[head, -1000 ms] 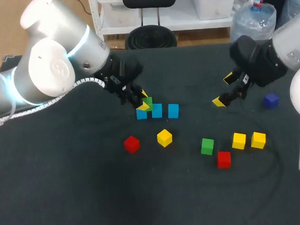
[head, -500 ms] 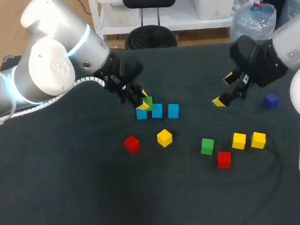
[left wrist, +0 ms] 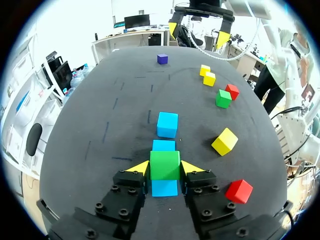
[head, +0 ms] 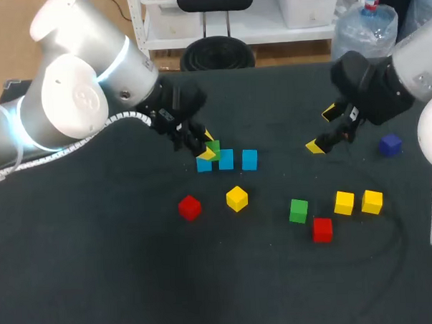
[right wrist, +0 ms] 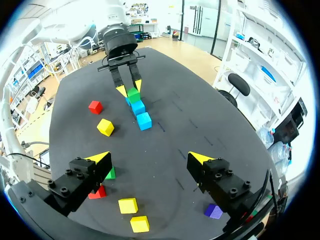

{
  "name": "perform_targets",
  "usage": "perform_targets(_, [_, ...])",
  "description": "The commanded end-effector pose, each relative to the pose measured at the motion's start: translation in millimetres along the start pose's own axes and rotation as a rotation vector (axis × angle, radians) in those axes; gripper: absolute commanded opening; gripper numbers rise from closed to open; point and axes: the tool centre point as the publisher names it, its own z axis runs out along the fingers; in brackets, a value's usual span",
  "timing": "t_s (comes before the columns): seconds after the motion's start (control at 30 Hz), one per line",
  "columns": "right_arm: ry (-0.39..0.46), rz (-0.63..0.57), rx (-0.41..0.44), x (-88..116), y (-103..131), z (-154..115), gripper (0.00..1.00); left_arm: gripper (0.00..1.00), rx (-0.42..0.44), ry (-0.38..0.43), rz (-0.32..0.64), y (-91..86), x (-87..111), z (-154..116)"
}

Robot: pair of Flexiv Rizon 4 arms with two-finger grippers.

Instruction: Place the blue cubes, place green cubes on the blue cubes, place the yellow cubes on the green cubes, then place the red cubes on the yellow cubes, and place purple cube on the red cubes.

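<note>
While the left pincer (left wrist: 165, 170) clamps a green cube (left wrist: 164, 161) on or just above the end and middle blue cubes (left wrist: 164, 188) of the row, the step is green-on-blue. Next is probably to release and lift straight up. Right pincer (right wrist: 150, 160) is wide and empty above the desk (right wrist: 200, 125). Nothing differs from the earlier frames.

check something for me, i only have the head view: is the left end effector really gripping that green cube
Observer: Yes. The left wrist view shows both yellow tips of the left end effector against the sides of the green cube.
Operator: lined up over the blue one
Observer: Over the gap between the nearest blue cube and the middle one; contact unclear.
Operator: right arm holding anything
Observer: No. The right end effector is open, nothing between its fingers.
</note>
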Motion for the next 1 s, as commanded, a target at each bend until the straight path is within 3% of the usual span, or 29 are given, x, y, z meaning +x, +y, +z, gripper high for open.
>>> perform_targets(0.03, [0.001, 0.001, 0.005, 0, 1, 0, 1.0, 0.0, 0.0, -0.002, 0.001, -0.1, 2.3, 1])
perform_targets(0.77, [0.001, 0.001, 0.005, 0, 1, 0, 1.0, 0.0, 0.004, -0.005, 0.01, -2.3, 3.0, 2])
perform_targets(0.83, [0.001, 0.001, 0.005, 0, 1, 0, 1.0, 0.01, 0.003, -0.006, 0.011, 7.8, -3.9, 5])
perform_targets(1.0, [0.001, 0.001, 0.005, 0, 1, 0, 1.0, 0.01, 0.003, -0.004, 0.014, 10.8, -5.6, 6])
